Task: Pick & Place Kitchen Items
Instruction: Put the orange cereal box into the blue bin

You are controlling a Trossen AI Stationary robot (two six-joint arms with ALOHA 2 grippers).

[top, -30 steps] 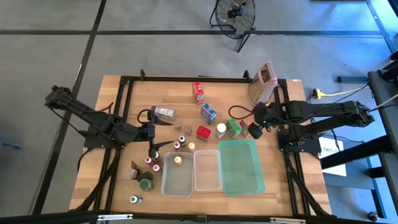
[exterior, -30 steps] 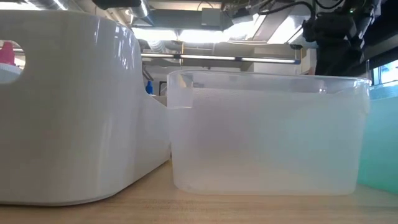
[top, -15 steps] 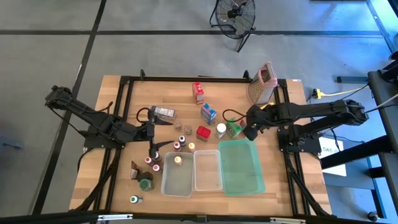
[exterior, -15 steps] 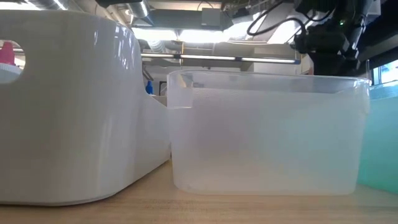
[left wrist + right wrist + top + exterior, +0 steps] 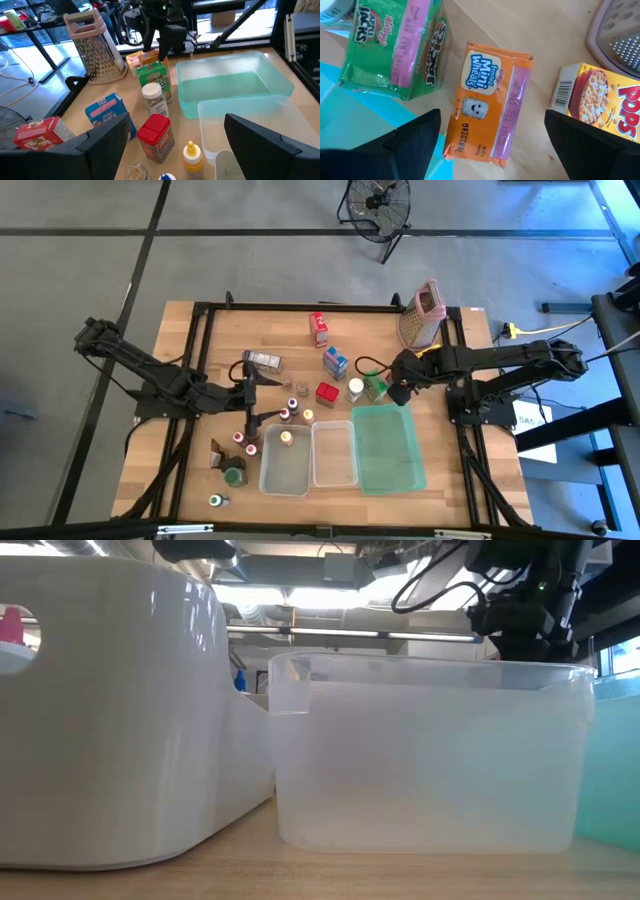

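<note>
— Wooden tabletop (image 5: 200, 330): where is the orange carton (image 5: 485, 117)?

— Near the right edge, upright beside the green tray (image 5: 388, 446), under the right gripper (image 5: 490, 135), fingers spread and empty. It reads "Frosted Mini Wheats Original".

— Risks?

— The green carton (image 5: 395, 47), "Apple Jacks", and the yellow carton (image 5: 600, 102), "Pops", crowd it; a finger could knock either.

— Left gripper (image 5: 175, 145)?

— Open, empty, near the small jars mid-table.

orange carton (image 5: 485, 117) | between green carton (image 5: 395, 50), yellow carton (image 5: 600, 102)
</note>
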